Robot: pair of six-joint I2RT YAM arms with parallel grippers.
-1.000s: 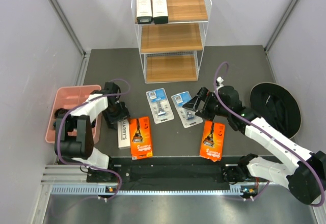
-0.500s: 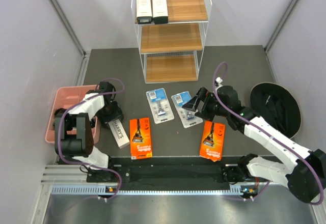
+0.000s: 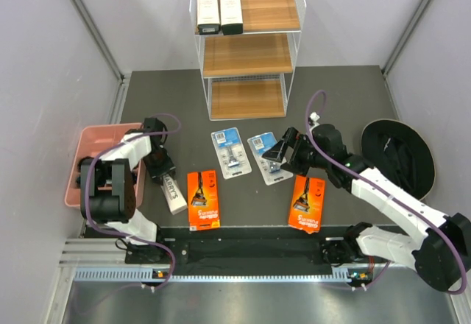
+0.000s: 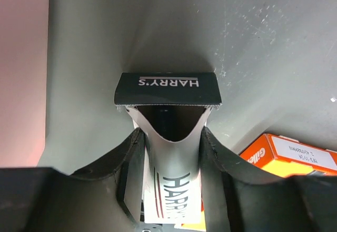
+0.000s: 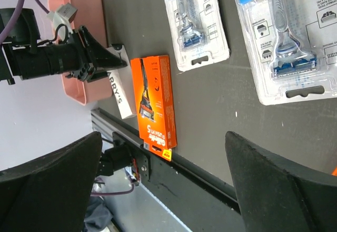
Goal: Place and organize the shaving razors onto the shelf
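On the dark table lies the white HARRY'S box (image 3: 174, 193), tilted, and my left gripper (image 3: 160, 168) is shut on its far end. The left wrist view shows both fingers pressed to the sides of the HARRY'S box (image 4: 167, 88). Two blue blister packs (image 3: 231, 152) (image 3: 271, 168) and two orange cards (image 3: 202, 199) (image 3: 307, 203) lie flat near the middle. My right gripper (image 3: 277, 149) hovers open over the right blister pack (image 5: 287, 42), holding nothing. The shelf (image 3: 246, 55) stands at the back with two white boxes (image 3: 208, 9) (image 3: 231, 9) upright on its top tier.
A pink compartment tray (image 3: 92, 147) with dark small items sits at the left edge, close to the left arm. A black round object (image 3: 397, 158) lies at the right. The shelf's two lower tiers hold nothing. A metal rail (image 3: 221, 250) runs along the near edge.
My left gripper's jaws have narrowed onto the HARRY'S box, which has turned from lying straight beside the orange card to a tilt. The right arm has barely moved.
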